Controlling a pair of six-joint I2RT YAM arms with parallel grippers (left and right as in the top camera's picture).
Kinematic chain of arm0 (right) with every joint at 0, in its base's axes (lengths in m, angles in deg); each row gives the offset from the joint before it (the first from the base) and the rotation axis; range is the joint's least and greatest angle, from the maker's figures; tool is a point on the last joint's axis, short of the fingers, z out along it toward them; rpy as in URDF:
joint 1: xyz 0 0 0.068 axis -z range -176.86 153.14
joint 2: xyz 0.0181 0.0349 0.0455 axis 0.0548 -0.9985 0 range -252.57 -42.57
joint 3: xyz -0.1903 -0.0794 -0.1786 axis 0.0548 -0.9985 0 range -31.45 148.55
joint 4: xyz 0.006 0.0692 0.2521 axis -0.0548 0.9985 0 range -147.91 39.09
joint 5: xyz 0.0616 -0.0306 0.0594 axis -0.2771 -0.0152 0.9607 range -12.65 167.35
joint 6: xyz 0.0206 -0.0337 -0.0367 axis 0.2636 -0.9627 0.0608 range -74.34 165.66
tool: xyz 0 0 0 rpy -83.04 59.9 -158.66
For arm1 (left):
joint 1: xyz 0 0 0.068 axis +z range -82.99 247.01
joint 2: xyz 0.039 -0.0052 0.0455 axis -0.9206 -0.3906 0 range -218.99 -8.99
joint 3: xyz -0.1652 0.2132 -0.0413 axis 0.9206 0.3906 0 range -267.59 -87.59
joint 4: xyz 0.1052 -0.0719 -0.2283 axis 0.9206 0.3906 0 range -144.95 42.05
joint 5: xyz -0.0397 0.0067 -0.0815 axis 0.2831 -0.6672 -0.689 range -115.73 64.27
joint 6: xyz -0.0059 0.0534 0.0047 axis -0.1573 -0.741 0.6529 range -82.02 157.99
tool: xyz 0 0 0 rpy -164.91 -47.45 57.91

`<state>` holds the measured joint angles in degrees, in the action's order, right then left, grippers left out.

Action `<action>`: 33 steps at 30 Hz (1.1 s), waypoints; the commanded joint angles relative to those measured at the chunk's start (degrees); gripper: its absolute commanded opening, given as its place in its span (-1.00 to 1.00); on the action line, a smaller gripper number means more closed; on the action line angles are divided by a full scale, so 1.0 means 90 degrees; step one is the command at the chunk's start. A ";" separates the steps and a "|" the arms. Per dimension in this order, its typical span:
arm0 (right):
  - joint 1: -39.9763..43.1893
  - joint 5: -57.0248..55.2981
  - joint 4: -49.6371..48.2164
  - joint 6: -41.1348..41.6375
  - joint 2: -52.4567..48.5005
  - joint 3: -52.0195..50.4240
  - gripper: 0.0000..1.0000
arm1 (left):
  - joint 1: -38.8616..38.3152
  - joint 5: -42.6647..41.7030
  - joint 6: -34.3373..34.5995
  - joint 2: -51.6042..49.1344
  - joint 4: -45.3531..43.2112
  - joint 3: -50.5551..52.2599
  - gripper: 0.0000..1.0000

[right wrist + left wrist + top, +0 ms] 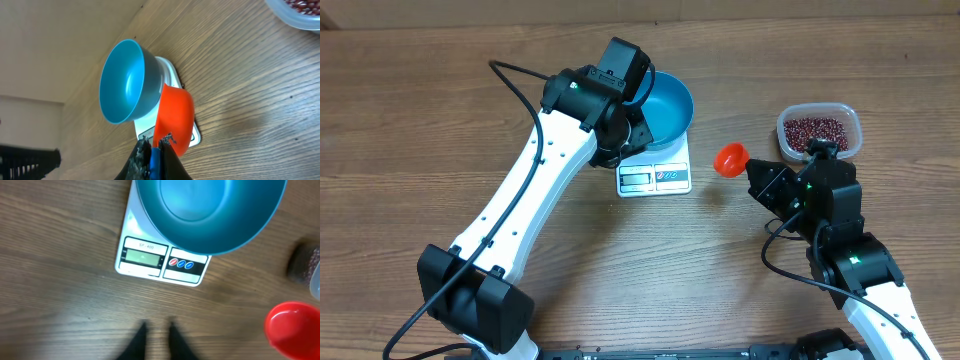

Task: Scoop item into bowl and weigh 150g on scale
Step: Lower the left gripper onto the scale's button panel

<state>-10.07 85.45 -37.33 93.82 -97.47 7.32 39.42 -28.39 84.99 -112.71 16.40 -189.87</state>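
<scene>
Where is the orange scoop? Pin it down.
Overhead view, right of centre: the orange scoop sits in the right gripper, between the white scale and the clear container of beans.

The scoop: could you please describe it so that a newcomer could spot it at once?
On the wooden table, find the white scale carrying the blue bowl, then look right toward the clear container of dark red beans. Between them the right gripper holds the scoop: a small cup, the only bright orange-red thing there.
</scene>
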 commanded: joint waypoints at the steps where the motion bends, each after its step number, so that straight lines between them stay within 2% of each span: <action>1: -0.0036 -0.0304 -0.0027 0.0148 0.0100 0.0119 -0.93 | 0.0022 0.0189 -0.0874 0.0027 0.0015 -0.0117 -0.91; 6: -0.0036 -0.0325 -0.0027 0.0146 0.0100 0.0119 -0.92 | -0.0022 -0.0194 -0.0993 0.0027 -0.0214 -0.0117 -0.92; 15: -0.0036 -0.0323 -0.0029 0.0146 0.0100 0.0119 -0.93 | -0.0231 -0.0194 -0.2314 0.0027 -0.0282 -0.0117 -0.92; 23: -0.0036 -0.0323 -0.0029 0.0146 0.0100 0.0119 -0.93 | -0.0522 0.0345 -0.3315 -0.0022 -0.0578 -0.0049 -0.91; 28: -0.0036 -0.0321 -0.0032 0.0148 0.0100 0.0119 -0.93 | -0.0629 0.0648 -0.3818 -0.0024 -0.1059 0.0437 -0.91; 33: -0.0036 -0.0321 -0.0029 0.0148 0.0100 0.0119 -0.93 | -0.0673 0.0622 -0.3842 -0.0024 -0.1751 0.1287 -0.91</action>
<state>-10.07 83.28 -37.26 95.13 -97.47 7.32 33.97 -23.97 52.90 -112.71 2.85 -182.90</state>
